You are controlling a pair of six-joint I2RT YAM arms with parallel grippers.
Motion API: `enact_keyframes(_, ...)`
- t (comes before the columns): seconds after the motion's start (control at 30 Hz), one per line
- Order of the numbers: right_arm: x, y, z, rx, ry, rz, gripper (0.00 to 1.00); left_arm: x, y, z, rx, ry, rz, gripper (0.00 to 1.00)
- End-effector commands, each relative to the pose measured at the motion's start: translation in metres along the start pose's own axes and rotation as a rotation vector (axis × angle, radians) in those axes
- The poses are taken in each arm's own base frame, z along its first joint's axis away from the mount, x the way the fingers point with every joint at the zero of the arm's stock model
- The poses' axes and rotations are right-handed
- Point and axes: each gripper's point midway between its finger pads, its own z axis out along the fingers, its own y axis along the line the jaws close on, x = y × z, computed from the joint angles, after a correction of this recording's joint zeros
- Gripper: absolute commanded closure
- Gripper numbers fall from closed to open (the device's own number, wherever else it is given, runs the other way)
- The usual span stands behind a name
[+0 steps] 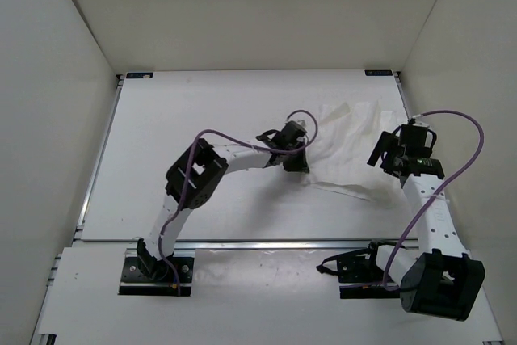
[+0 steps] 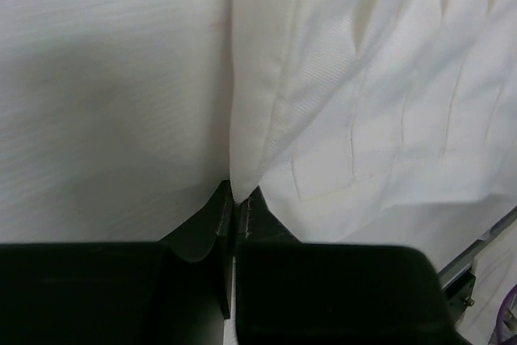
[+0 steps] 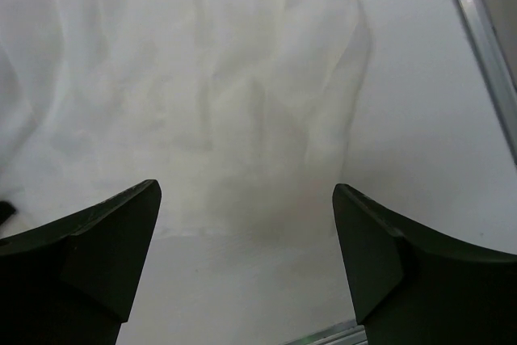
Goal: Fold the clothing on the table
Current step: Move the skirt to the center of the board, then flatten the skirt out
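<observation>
Top external view, nearest first: both arm bases sit at the near edge of the flat white rectangular table (image 1: pixel 202 111) with thin metal rail edges; the thin, wrinkled white fabric clothing (image 1: pixel 347 139) lies beyond them on the right half of the surface, between the two tools.

Left wrist view: the black two-finger left gripper (image 2: pixel 236 199) has its jaws drawn together on the hemmed left edge of the clothing (image 2: pixel 363 119); the fabric enters the narrow gap at the fingertips and spreads away to the far right.

Right wrist view: the black two-finger right gripper (image 3: pixel 246 256) stands with jaws spread wide and holds nothing; the clothing (image 3: pixel 202 78) lies flat ahead of and below it; bare table and a metal rail (image 3: pixel 478 46) lie to its right.

Governing relation: the garment's wider span runs left to right between the tools; the left gripper (image 1: pixel 296 159) is at the near-left border, the right gripper (image 1: pixel 388 153) over the right border. Judged requirement: the pinched edge travels rightward across the body; the right gripper is nearer the opposite edge.
</observation>
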Motion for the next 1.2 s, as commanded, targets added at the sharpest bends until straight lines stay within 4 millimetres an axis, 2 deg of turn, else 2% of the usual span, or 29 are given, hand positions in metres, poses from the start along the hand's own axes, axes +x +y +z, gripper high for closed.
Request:
enact_keyframes(0.0,0.006,0.017,0.007,-0.096,-0.001,0.018,0.16,-0.044,0.034,-0.053,-0.025,-0.126,-0.085,1.00)
enact_keyframes(0.03,0.011,0.020,0.011,-0.104,0.011,0.018,0.16,-0.030,0.053,-0.053,-0.060,-0.102,-0.094,1.00)
enact_keyframes(0.07,0.017,0.024,0.013,-0.138,0.031,0.025,0.16,-0.038,0.061,-0.062,-0.064,-0.123,-0.106,1.00)
enact_keyframes(0.1,0.018,0.025,0.015,-0.143,0.033,0.045,0.18,-0.036,0.076,-0.071,-0.087,-0.127,-0.122,1.00)
enact_keyframes(0.13,0.027,0.034,0.017,-0.197,0.064,0.047,0.19,-0.027,0.093,-0.074,-0.118,-0.118,-0.134,1.00)
enact_keyframes(0.17,0.029,0.041,0.018,-0.229,0.073,0.059,0.20,-0.024,0.103,-0.085,-0.134,-0.126,-0.145,1.00)
enact_keyframes(0.2,0.034,0.049,0.019,-0.263,0.094,0.063,0.20,-0.036,0.109,-0.098,-0.139,-0.164,-0.160,1.00)
enact_keyframes(0.23,0.036,0.057,0.018,-0.286,0.100,0.047,0.20,-0.029,0.119,-0.101,-0.157,-0.161,-0.160,1.00)
enact_keyframes(0.27,0.045,0.068,0.017,-0.328,0.133,0.040,0.21,-0.030,0.125,-0.111,-0.161,-0.179,-0.170,1.00)
enact_keyframes(0.3,0.052,0.076,0.016,-0.355,0.166,0.047,0.21,-0.040,0.130,-0.121,-0.161,-0.211,-0.179,1.00)
enact_keyframes(0.33,0.060,0.086,0.015,-0.383,0.192,0.033,0.22,-0.033,0.136,-0.123,-0.173,-0.201,-0.178,1.00)
enact_keyframes(0.37,0.074,0.098,0.012,-0.424,0.242,0.013,0.23,-0.034,0.139,-0.130,-0.173,-0.210,-0.177,1.00)
enact_keyframes(0.4,0.085,0.102,0.011,-0.433,0.288,0.033,0.25,-0.038,0.140,-0.136,-0.174,-0.226,-0.175,1.00)
enact_keyframes(0.47,0.113,0.119,0.003,-0.474,0.364,0.002,0.25,-0.036,0.142,-0.139,-0.181,-0.217,-0.156,1.00)
enact_keyframes(0.57,0.133,0.141,-0.010,-0.569,0.419,0.036,0.29,-0.039,0.140,-0.141,-0.178,-0.207,-0.124,1.00)
enact_keyframes(0.73,0.149,0.141,-0.012,-0.572,0.462,0.070,0.33,-0.031,0.133,-0.141,-0.168,-0.170,-0.074,1.00)
enact_keyframes(0.8,0.167,0.138,-0.010,-0.569,0.496,0.092,0.33,-0.026,0.133,-0.141,-0.168,-0.155,-0.059,1.00)
enact_keyframes(0.9,0.169,0.138,-0.003,-0.539,0.467,0.083,0.32,-0.023,0.137,-0.144,-0.169,-0.146,-0.055,1.00)
enact_keyframes(1.0,0.170,0.139,0.004,-0.527,0.472,0.104,0.38,-0.013,0.144,-0.145,-0.176,-0.125,-0.057,1.00)
enact_keyframes(1.1,0.164,0.132,0.012,-0.487,0.441,0.105,0.47,-0.014,0.144,-0.148,-0.172,-0.134,-0.071,1.00)
enact_keyframes(1.13,0.162,0.131,0.012,-0.490,0.430,0.109,0.54,-0.016,0.145,-0.149,-0.176,-0.144,-0.070,1.00)
enact_keyframes(1.17,0.158,0.128,0.013,-0.486,0.411,0.118,0.66,-0.017,0.149,-0.150,-0.182,-0.147,-0.083,1.00)
